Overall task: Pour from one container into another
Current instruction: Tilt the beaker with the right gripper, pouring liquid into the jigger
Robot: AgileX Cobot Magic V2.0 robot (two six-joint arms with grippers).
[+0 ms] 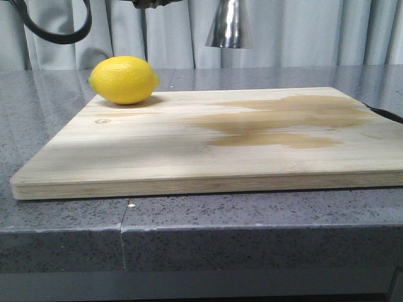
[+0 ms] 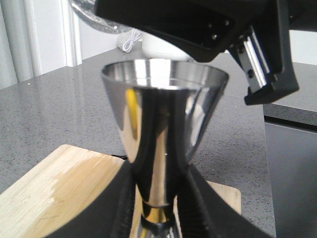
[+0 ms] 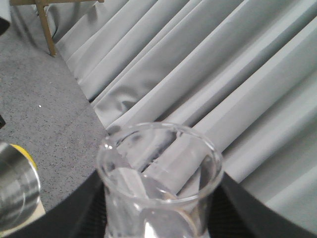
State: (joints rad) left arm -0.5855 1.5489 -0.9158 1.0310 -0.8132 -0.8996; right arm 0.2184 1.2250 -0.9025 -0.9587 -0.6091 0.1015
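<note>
My left gripper [image 2: 159, 208] is shut on the steel jigger [image 2: 163, 124] at its gold-banded waist and holds it upright in the air. In the front view only the jigger's lower cone [image 1: 230, 28] shows, at the top centre, high above the board. The small clear glass beaker [image 3: 158, 183] sits between the black fingers of my right gripper [image 3: 161, 213], which is shut on it. What looks like clear liquid lies inside. The jigger's rim [image 3: 17, 191] is close beside the beaker. The right gripper's black body [image 2: 223, 34] hangs just over the jigger's open mouth.
A yellow lemon [image 1: 124, 79] rests on the far left corner of a wooden cutting board [image 1: 157, 157], which has a damp brown stain [image 1: 283, 123] on its right half. The board lies on a grey stone counter [image 1: 63, 220]. Grey curtains [image 3: 223, 74] hang behind.
</note>
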